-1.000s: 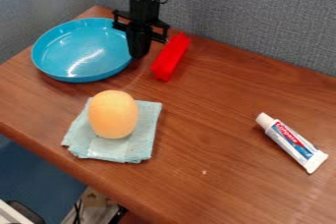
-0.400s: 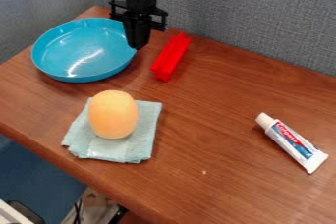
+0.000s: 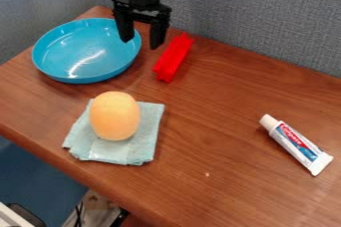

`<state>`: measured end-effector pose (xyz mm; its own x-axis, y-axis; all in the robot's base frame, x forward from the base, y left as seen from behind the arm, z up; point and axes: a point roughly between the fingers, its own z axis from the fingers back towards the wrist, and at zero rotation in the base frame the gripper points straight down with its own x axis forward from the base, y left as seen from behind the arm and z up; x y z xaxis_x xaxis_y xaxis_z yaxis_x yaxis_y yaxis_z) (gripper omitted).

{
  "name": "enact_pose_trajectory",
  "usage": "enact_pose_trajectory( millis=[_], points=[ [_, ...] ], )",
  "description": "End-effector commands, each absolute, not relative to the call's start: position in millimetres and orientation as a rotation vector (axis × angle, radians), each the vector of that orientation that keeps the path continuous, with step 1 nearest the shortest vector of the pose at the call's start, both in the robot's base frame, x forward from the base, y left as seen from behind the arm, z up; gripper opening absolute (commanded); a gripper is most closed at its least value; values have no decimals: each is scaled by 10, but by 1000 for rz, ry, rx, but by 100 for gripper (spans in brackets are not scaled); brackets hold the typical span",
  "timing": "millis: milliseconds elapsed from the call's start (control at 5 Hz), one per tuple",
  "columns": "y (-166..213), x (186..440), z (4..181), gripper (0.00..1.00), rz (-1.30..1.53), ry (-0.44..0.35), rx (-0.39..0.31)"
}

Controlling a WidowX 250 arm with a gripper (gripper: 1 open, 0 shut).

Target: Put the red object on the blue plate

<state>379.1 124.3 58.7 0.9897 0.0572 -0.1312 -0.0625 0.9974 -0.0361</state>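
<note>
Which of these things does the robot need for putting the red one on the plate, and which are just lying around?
For the job:
- red object, on the table beside the plate
- blue plate, nothing in it
- gripper, open, holding nothing

Just lying about:
- orange egg
- teal cloth under the egg
- toothpaste tube

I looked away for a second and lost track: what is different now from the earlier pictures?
The gripper has opened its jaws and lifted slightly, holding nothing. The red block lies on the table beside the blue plate, where it was. The orange egg, teal cloth and toothpaste tube are unmoved.
</note>
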Motion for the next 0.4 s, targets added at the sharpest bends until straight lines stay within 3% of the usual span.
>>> enact_pose_trajectory(
  millis=[0,200],
  points=[
    [1239,3921,979,100,59,14,-17],
    [1179,3986,925,100,54,12,-23]
  ],
)
